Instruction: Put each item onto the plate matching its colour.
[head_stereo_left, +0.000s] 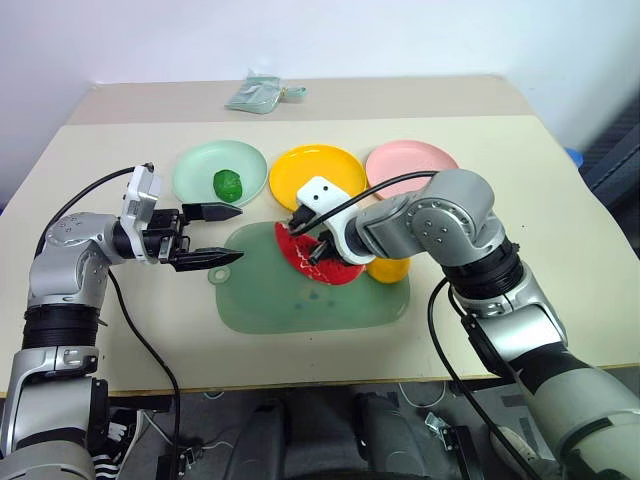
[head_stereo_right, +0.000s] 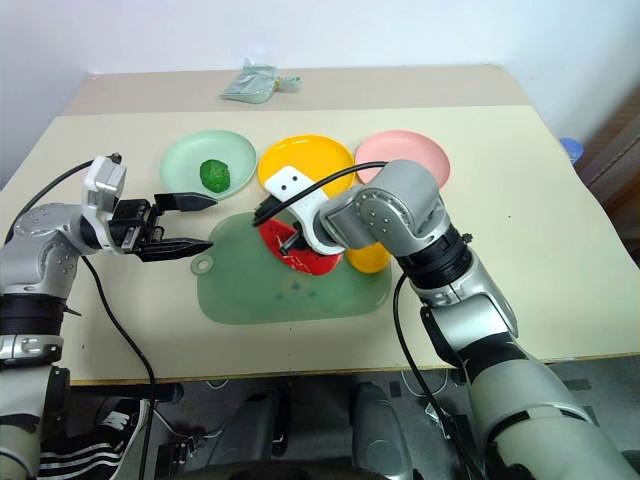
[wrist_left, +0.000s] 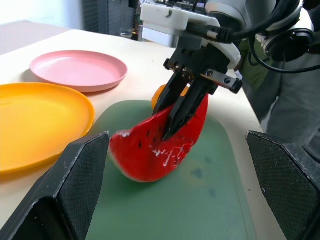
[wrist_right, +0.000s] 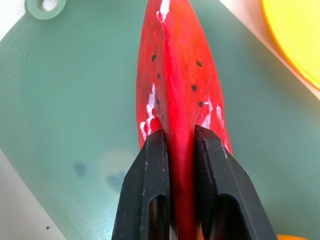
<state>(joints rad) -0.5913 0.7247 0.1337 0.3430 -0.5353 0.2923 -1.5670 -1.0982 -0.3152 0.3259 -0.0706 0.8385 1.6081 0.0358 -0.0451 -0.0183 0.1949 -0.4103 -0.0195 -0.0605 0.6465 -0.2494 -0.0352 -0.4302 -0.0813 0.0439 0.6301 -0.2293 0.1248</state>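
A red watermelon wedge (head_stereo_left: 322, 264) with black seeds stands on edge on the pale green mat (head_stereo_left: 300, 305). My right gripper (wrist_right: 179, 131) is shut on the wedge's thin upper edge, one finger on each side, as the left wrist view shows too (wrist_left: 175, 125). A round orange (head_stereo_left: 388, 268) lies at the mat's right end, mostly hidden behind my right wrist. The dark green lump (head_stereo_left: 227, 183) sits on the mint plate (head_stereo_left: 195, 170). The yellow-orange plate (head_stereo_left: 300, 165) and the pink plate (head_stereo_left: 420, 160) are bare. My left gripper (head_stereo_left: 238, 234) hovers open left of the mat, pointing at the wedge.
A folded greenish pouch (head_stereo_left: 258, 93) lies at the back of the table. The three plates stand in a row just behind the mat. A blue object (head_stereo_left: 573, 155) shows past the table's right edge.
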